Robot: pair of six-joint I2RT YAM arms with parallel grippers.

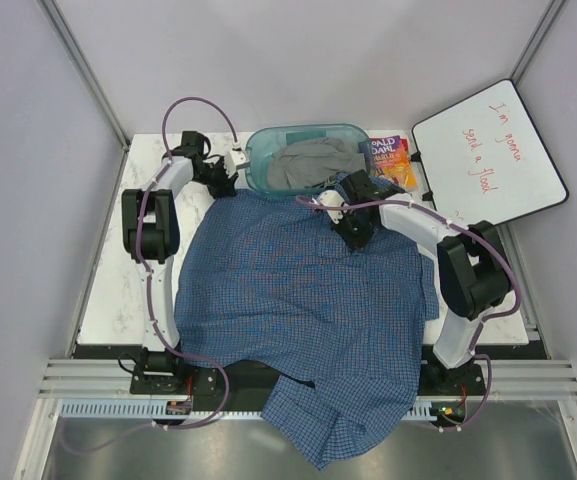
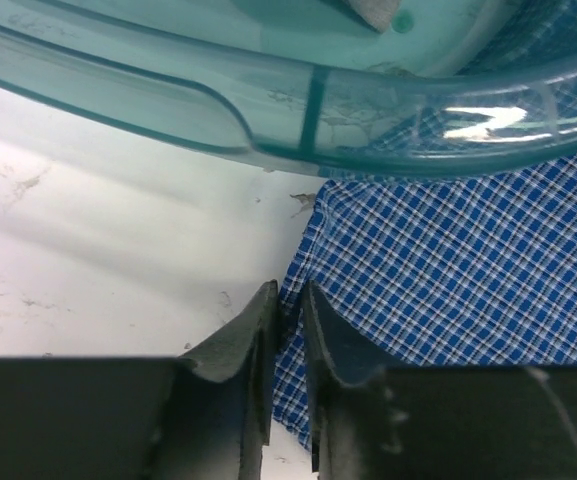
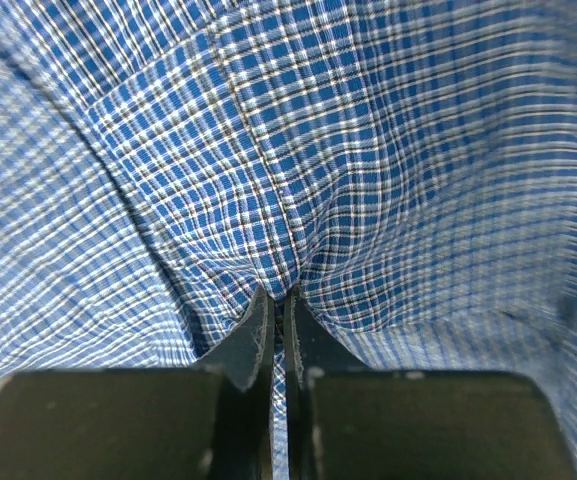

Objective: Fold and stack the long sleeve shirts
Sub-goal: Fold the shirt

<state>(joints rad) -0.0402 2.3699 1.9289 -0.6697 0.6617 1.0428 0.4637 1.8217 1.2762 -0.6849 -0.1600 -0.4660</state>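
Pale grey walls close in a white, faintly veined surface (image 1: 118, 290), and nearly all of its middle is covered by one long sleeve shirt (image 1: 298, 300) lying spread out and rumpled. Its cloth is a fine blue check crossed by thin white and darker lines, woven and thin enough to wrinkle into soft ridges. From the top view the shirt reaches from the far edge across to the near edge, where a broad flap spills over and hangs down between the two arm bases, nearer the right one. Collar and buttons cannot be made out. At the far edge a clear teal tub (image 1: 258, 165) holds a bundle of grey cloth (image 1: 308, 165); the shirt's far hem runs just under the tub's rim, the check showing through the plastic in the left wrist view. The left tool (image 2: 288, 300) sits low near the far left corner, beside the tub, its two fingers drawn close with the shirt's side edge caught in the narrow slot between them, bare surface to its left. The right tool (image 3: 280, 300) is pressed down on the shirt's far part, fingers together and pinching a raised fold, with creases fanning out from the pinch. A book (image 1: 393, 160) lies beside the tub, and a whiteboard (image 1: 488, 155) with red writing leans past the far right corner.
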